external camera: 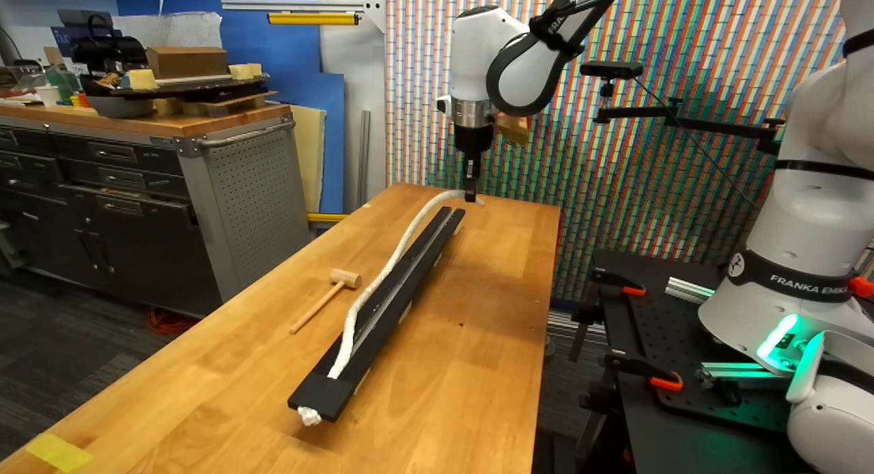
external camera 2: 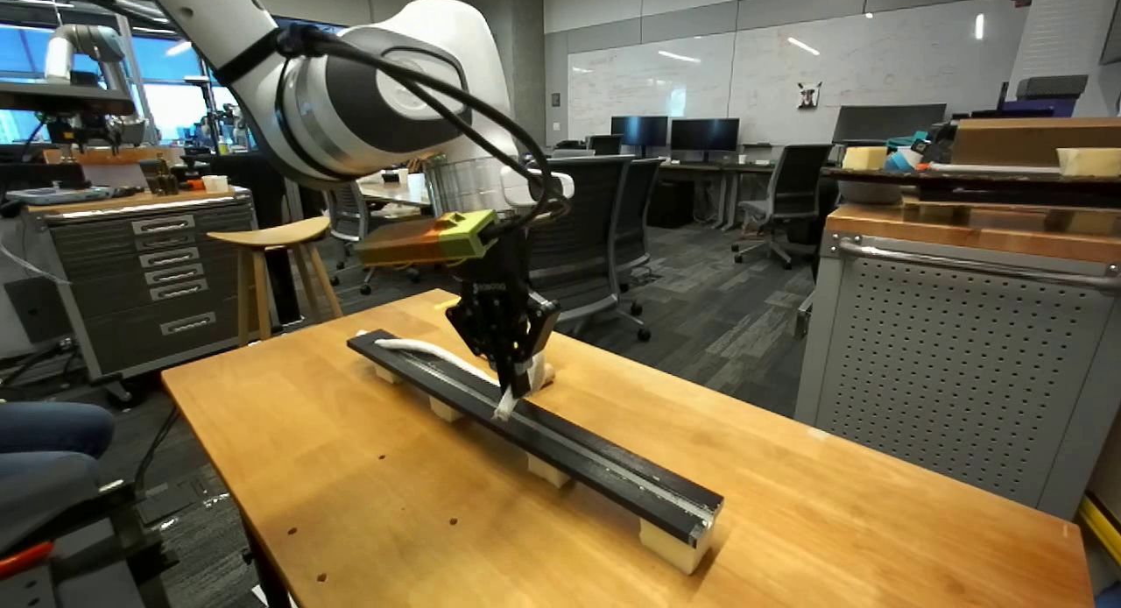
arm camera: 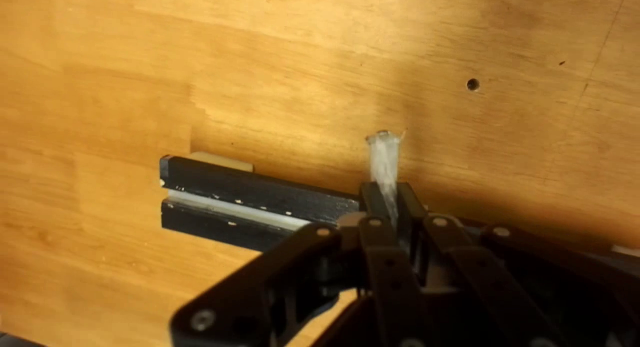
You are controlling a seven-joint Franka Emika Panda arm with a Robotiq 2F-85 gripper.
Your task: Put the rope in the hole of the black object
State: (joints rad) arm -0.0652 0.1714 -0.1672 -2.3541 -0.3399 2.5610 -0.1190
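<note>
The white rope (external camera: 350,320) runs above and beside the black bar (external camera: 399,304). Its near end meets the bar under a black end piece, and a white tuft (external camera: 309,416) pokes out there. My gripper (external camera: 471,190) is shut on the rope near its far end, over the bar, in both exterior views (external camera 2: 517,385). In the wrist view the rope's end (arm camera: 384,154) sticks out past my fingertips (arm camera: 388,187), crosswise to the bar. The groove (arm camera: 240,207) shows bare and pale on the bar's far stretch. My fingers hide part of the bar there.
The bar rests on pale blocks (external camera 2: 670,547) on the wooden table (external camera: 471,378). A wooden mallet (external camera: 328,296) lies beside the bar. Yellow tape (external camera: 59,452) marks a table corner. A metal cabinet (external camera 2: 946,363) stands beyond the table's side.
</note>
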